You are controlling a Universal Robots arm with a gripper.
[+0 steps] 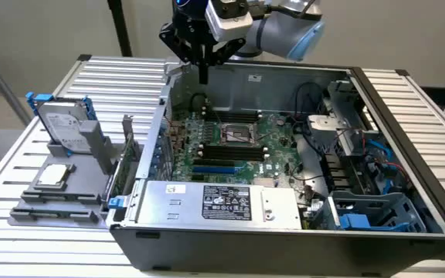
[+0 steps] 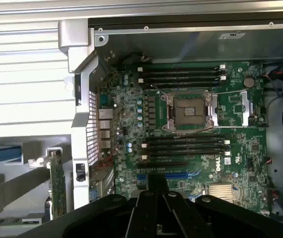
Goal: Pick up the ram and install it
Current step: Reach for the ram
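Note:
My gripper point(image 1: 203, 78) hangs above the far edge of the open computer case point(image 1: 408, 145), fingers pointing down, shut with nothing between them. In the wrist view the gripper point(image 2: 156, 177) looks down on the green motherboard point(image 2: 241, 109). Two banks of long black memory slots point(image 2: 181, 74) point(image 2: 183, 145) lie on either side of the CPU socket point(image 2: 189, 111), and all of them stand empty. A thin green board point(image 2: 58, 183) stands on edge in the grey holder point(image 1: 68, 174) outside the case. I cannot tell whether it is the ram.
The grey holder on the exterior view's left also carries an upright hard drive point(image 1: 64, 124) and a flat CPU chip point(image 1: 53, 175). A power supply point(image 1: 222, 202) fills the case's near side. Cables and blue drive bays point(image 1: 369, 217) crowd its right side. The slatted table point(image 1: 114, 69) runs all around.

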